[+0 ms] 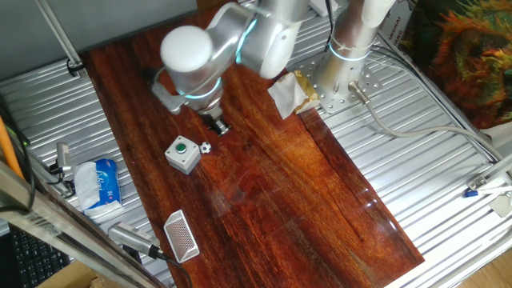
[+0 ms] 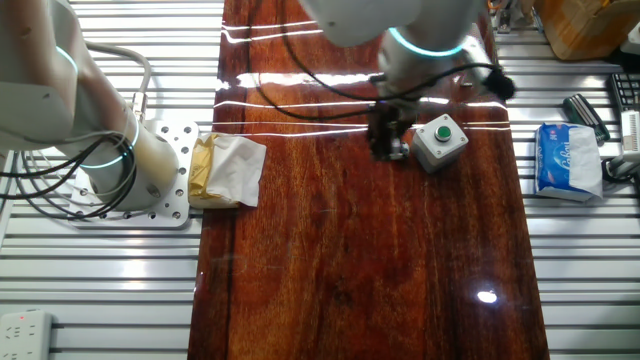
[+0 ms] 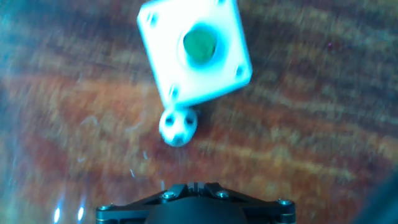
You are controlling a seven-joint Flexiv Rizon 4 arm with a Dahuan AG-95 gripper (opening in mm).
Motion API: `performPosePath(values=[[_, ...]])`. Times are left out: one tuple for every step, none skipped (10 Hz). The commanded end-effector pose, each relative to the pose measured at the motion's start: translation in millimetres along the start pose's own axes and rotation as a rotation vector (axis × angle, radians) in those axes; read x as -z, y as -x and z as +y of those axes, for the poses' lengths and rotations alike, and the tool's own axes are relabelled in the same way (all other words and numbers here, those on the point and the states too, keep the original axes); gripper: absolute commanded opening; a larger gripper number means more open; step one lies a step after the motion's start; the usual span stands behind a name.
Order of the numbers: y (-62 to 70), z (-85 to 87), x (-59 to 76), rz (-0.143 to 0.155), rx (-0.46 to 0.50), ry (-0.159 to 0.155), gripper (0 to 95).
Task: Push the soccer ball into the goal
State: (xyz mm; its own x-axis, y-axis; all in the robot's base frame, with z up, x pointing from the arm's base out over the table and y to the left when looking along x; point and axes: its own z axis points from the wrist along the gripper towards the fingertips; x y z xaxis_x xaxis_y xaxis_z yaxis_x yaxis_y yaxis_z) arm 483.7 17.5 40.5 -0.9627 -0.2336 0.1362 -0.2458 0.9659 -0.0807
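Note:
The soccer ball is a tiny white ball with black patches. It rests on the wooden table right beside the grey box with the green button. In the hand view the soccer ball lies just below that box and a short way ahead of my gripper. My gripper hangs just behind the ball, fingers together with nothing held. The goal, a small white frame with mesh, stands near the front edge of the table. In the other fixed view my gripper is left of the box, and the goal is out of view.
A crumpled white and yellow cloth lies by the arm's base. A blue tissue pack sits on the metal slats left of the wooden board. Cables run along the right side.

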Motion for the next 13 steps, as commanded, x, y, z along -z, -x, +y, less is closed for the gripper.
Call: performPosePath(values=[[9.3,-0.6,13.8,-0.027,0.029,-0.016,0.0],[21.4,-0.6,20.2,-0.035,0.044,-0.031,0.0],[30.0,-0.2,24.7,-0.032,0.044,-0.037,0.0],[33.8,-0.1,25.4,-0.028,0.043,-0.053,0.0],[36.0,-0.8,21.7,-0.03,0.047,-0.06,0.0],[38.5,-1.7,16.1,-0.039,0.054,-0.062,0.0],[41.5,-2.6,9.4,-0.063,0.062,-0.071,0.0],[44.0,-3.1,4.7,-0.084,0.065,-0.077,0.0],[45.7,-3.4,0.9,-0.095,0.072,-0.085,0.0],[47.1,-3.5,-1.6,-0.108,0.071,-0.088,0.0],[48.3,-3.4,-1.6,-0.125,0.053,-0.072,0.0],[48.9,-3.4,-1.3,-0.132,0.043,-0.061,0.0],[51.6,-3.1,0.4,-0.152,-0.01,0.009,0.0]])
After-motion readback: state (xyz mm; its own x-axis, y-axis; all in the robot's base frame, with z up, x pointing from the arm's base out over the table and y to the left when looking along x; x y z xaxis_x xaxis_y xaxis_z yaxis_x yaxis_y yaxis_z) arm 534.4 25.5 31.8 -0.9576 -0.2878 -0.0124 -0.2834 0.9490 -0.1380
